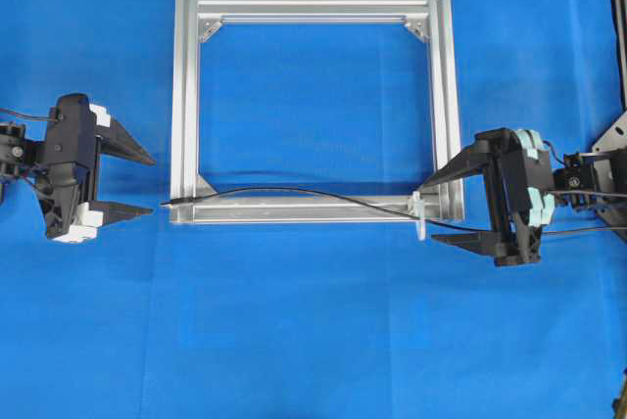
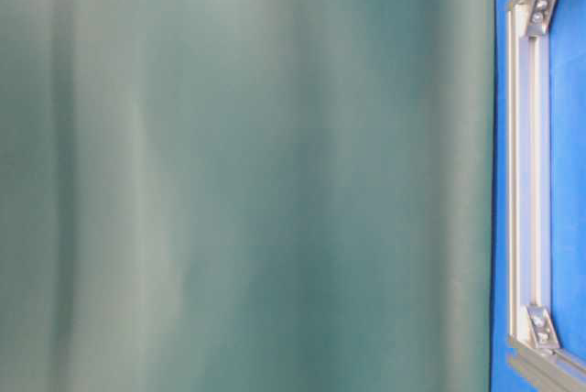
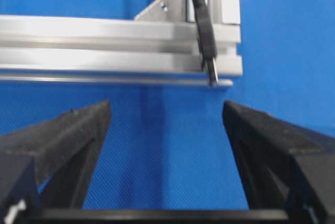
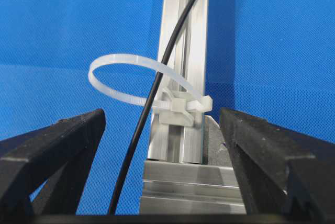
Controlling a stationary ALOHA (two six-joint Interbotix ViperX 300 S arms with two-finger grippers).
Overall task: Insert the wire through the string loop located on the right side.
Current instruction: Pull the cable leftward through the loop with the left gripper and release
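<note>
Along the near rail of the aluminium frame (image 1: 313,209), the wire (image 1: 294,192) is lying in a shallow arc, its plug tip (image 3: 210,67) poking just past the frame's corner at about eight o'clock on the tabletop (image 1: 313,341). Toward four o'clock it is already passing through the string loop (image 4: 138,80), a pale translucent ring standing off the rail, and trailing on toward the right gripper (image 1: 458,208).

I am judging the threading fragile: the wire is thin and springy, and any brush from either gripper could be dragging it back out or flattening the soft loop. A careless tug at the tip could also be shifting the frame.

Both the right gripper and the left gripper (image 1: 152,184) are sitting wide apart, gripping nothing, each just outside the frame.
</note>
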